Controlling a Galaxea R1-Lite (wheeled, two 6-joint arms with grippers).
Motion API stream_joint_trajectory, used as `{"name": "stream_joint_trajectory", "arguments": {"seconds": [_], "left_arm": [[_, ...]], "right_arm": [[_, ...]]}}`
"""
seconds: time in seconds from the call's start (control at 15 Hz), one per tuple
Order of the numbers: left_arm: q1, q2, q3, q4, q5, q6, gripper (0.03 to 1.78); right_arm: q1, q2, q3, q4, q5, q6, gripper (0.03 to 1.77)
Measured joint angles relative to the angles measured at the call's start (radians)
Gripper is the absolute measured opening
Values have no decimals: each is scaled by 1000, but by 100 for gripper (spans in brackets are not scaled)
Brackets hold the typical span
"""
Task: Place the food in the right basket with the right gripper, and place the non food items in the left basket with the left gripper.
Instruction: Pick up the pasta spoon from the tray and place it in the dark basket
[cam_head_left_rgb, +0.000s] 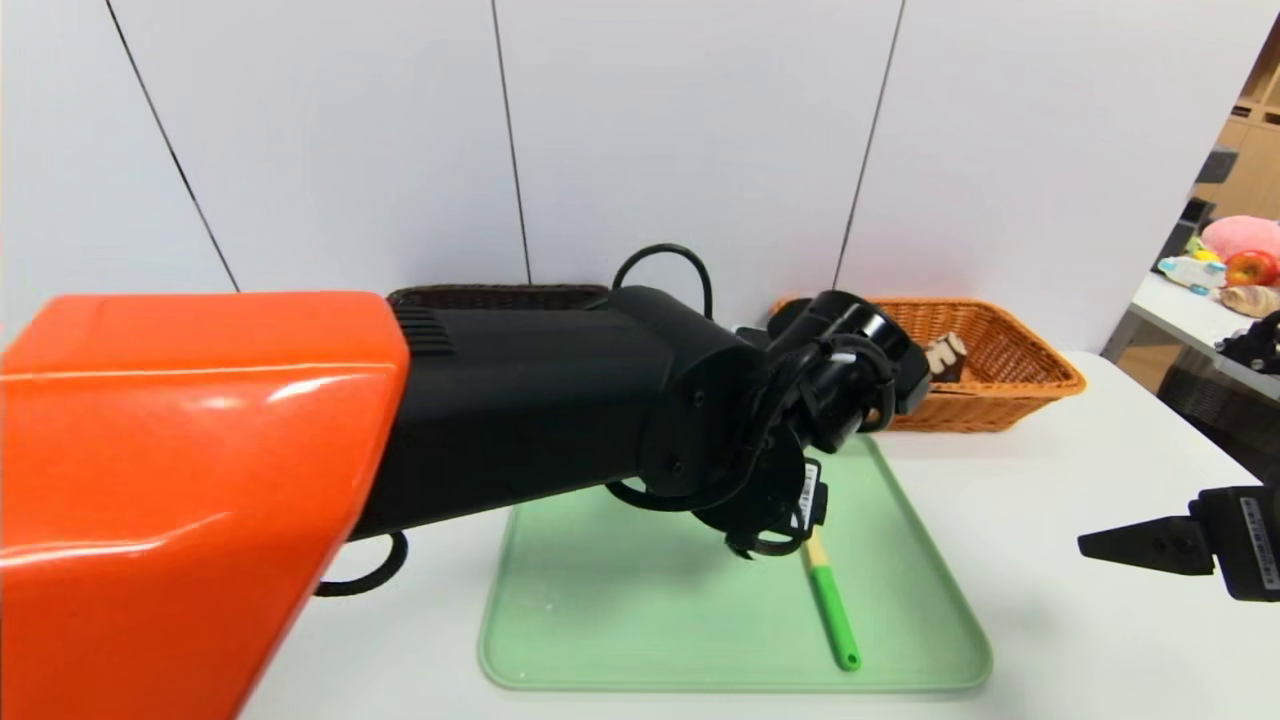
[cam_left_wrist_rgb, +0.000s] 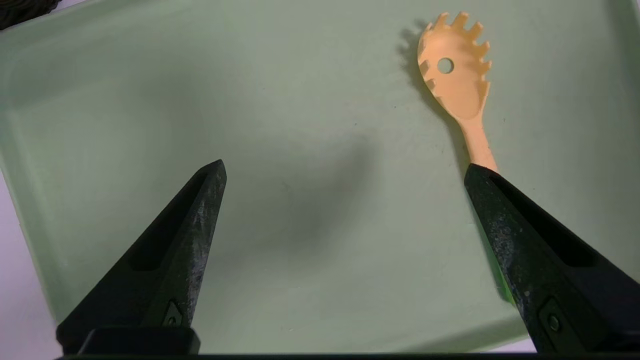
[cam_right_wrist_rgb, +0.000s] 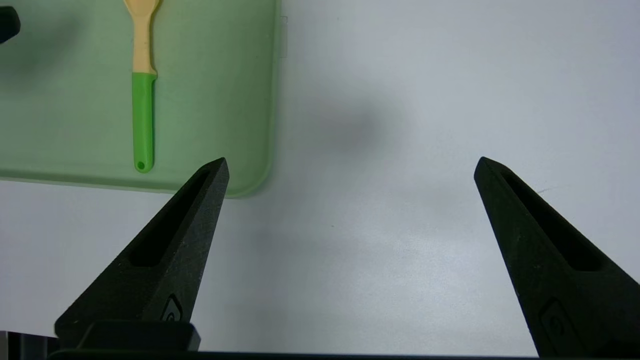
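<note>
Pasta spoon (cam_left_wrist_rgb: 457, 75) alone on green tray (cam_head_left_rgb: 620, 600), wide-open left gripper (cam_left_wrist_rgb: 345, 172) above.

Lab-like room: white panelled wall (cam_head_left_rgb: 700, 130), props on side table (cam_head_left_rgb: 1190, 310)

You have a white tabletop (cam_head_left_rgb: 1050, 520) under everything, with a pale green tray (cam_head_left_rgb: 640, 600) lying flat on it near the front edge. Behind it stands a wall of white panels (cam_head_left_rgb: 690, 130) split by thin dark seams. Far off to your right, a second table (cam_head_left_rgb: 1180, 320) carries a pink plush toy (cam_head_left_rgb: 1243, 236), a red apple (cam_head_left_rgb: 1252, 268) and a small bottle (cam_head_left_rgb: 1190, 272).
</note>
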Motion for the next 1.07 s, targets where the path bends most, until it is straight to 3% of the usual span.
{"name": "stream_joint_trajectory", "arguments": {"seconds": [0.27,1.07], "left_arm": [[-21,65,-16,-1,24,-53,169],[-112,131,-17,-81,54,-61,169]], "right_arm": [[0,-1,5,0,1,2,169],[1,-17,39,-2,14,7,169]]}}
